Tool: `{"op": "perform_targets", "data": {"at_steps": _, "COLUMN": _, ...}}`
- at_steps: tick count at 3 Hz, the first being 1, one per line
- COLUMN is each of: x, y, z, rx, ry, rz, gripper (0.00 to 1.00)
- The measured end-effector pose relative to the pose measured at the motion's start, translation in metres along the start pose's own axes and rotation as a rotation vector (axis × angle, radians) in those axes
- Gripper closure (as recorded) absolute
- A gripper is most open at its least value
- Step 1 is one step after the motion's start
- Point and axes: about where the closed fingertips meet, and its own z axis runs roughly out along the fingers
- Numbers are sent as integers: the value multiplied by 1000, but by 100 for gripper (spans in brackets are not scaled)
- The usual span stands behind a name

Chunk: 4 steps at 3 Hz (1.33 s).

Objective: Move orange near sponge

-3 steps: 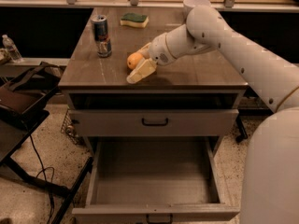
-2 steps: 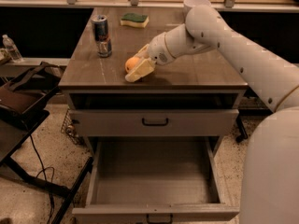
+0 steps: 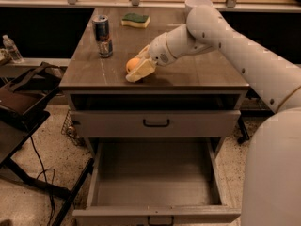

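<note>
The orange (image 3: 132, 64) is a small round fruit near the front of the tabletop, between the pale yellow fingers (image 3: 142, 70) of my gripper (image 3: 136, 66). The gripper reaches in from the right on the white arm and is closed around the orange, low over the wood. The sponge (image 3: 135, 20), dark green on top over yellow, lies flat at the far edge of the table, well behind the orange and apart from it.
A drink can (image 3: 102, 36) stands upright to the left of the orange. The table (image 3: 197, 76) has a closed upper drawer (image 3: 156, 123) and a lower drawer (image 3: 155, 182) pulled fully open. A dark bag (image 3: 21, 95) and a water bottle (image 3: 11, 49) are at the left.
The gripper with the orange has stayed in the same place near the table's front edge. The can and sponge have not moved.
</note>
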Motion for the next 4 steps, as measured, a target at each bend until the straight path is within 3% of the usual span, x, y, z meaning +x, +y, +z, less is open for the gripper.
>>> {"op": "perform_targets", "data": {"at_steps": 4, "x": -1, "y": 0, "z": 0, "rx": 0, "ry": 0, "rz": 0, "gripper": 100}}
